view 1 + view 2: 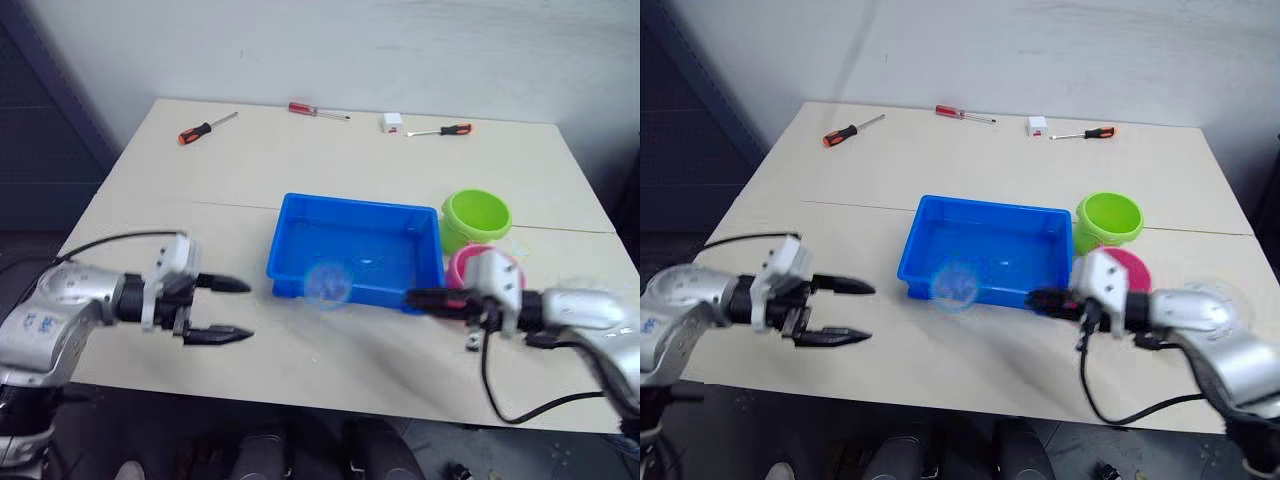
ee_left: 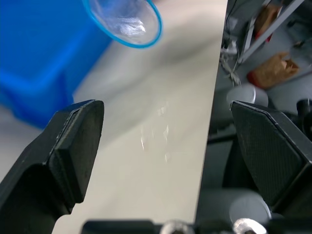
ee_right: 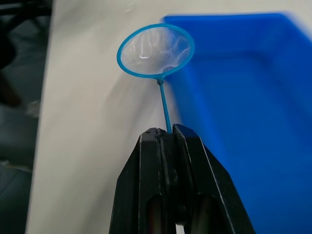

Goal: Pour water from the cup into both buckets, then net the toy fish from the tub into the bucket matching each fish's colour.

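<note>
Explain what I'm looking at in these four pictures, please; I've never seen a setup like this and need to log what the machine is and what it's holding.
This is a two-armed humanoid robot seen through its own cameras. Two pictures come from its head, looking down over a pale table. The other two come from cameras on each wrist, looking along the jaws.

The right gripper is shut on the thin stem of a small blue-rimmed net, whose hoop hangs at the near edge of a blue tub. The left gripper is open and holds nothing.

Beside the tub, on the robot's right, stand a lime green bucket and a pink bucket. Three red-handled screwdrivers and a small white block lie at the far edge.
</note>
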`<act>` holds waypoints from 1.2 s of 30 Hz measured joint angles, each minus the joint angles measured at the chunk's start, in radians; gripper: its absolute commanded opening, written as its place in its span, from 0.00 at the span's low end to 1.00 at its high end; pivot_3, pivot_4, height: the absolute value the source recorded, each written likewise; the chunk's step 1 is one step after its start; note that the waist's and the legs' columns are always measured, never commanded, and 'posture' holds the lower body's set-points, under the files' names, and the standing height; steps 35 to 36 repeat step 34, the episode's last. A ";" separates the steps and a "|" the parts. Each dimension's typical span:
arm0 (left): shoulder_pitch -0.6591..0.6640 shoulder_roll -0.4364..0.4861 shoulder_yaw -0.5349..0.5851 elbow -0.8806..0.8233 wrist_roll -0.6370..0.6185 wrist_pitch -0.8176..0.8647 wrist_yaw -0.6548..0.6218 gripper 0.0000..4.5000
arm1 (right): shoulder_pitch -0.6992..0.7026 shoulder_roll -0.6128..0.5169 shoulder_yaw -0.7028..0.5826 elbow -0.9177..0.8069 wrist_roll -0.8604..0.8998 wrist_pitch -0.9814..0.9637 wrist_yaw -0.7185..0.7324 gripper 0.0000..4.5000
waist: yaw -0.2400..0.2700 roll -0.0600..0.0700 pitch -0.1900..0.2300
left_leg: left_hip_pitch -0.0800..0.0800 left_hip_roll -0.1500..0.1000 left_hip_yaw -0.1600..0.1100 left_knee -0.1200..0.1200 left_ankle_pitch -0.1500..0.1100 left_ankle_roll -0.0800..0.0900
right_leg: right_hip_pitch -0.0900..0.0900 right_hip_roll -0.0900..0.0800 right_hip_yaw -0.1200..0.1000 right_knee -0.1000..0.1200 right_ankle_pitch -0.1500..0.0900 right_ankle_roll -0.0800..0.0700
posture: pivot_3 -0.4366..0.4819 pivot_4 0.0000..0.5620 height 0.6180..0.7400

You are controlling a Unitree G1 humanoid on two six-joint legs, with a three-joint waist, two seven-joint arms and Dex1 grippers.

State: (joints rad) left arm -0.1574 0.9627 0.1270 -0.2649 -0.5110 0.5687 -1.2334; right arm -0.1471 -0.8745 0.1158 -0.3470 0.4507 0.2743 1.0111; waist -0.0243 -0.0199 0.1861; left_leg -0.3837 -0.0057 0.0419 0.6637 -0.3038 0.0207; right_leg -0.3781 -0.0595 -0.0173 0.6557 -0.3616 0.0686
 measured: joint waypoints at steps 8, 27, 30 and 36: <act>0.024 -0.016 0.056 0.004 0.001 0.015 0.089 1.00 | -0.048 0.097 0.159 0.185 -0.231 -0.154 0.041 0.43 | -0.003 0.000 0.000 | 0.000 0.000 -0.001 0.000 0.000 0.000 | 0.000 0.000 -0.001 0.001 0.000 0.000 | 0.48 0.27 1.00; -0.218 -0.032 0.097 0.431 -0.023 -0.030 0.053 1.00 | 0.630 0.045 -0.952 0.055 0.022 0.069 0.009 0.99 | 0.015 0.001 0.000 | 0.003 0.000 -0.002 -0.005 -0.003 0.004 | 0.003 0.001 -0.002 -0.001 0.000 0.000 | 0.48 0.27 1.00; -0.233 0.002 0.087 0.479 -0.017 -0.028 -0.007 1.00 | 0.649 0.030 -1.032 0.140 0.028 0.083 0.028 0.99 | 0.003 0.001 0.000 | 0.005 0.000 -0.002 -0.007 -0.003 0.004 | 0.004 0.000 -0.002 -0.001 0.000 0.000 | 0.48 0.27 1.00; -0.261 -0.006 0.068 0.506 0.029 -0.106 -0.011 1.00 | 0.646 0.022 -1.069 0.174 0.020 0.075 0.023 0.99 | -0.003 0.001 0.000 | 0.009 0.000 -0.001 -0.013 -0.001 0.001 | 0.005 0.000 -0.001 -0.001 -0.001 -0.001 | 0.48 0.27 1.00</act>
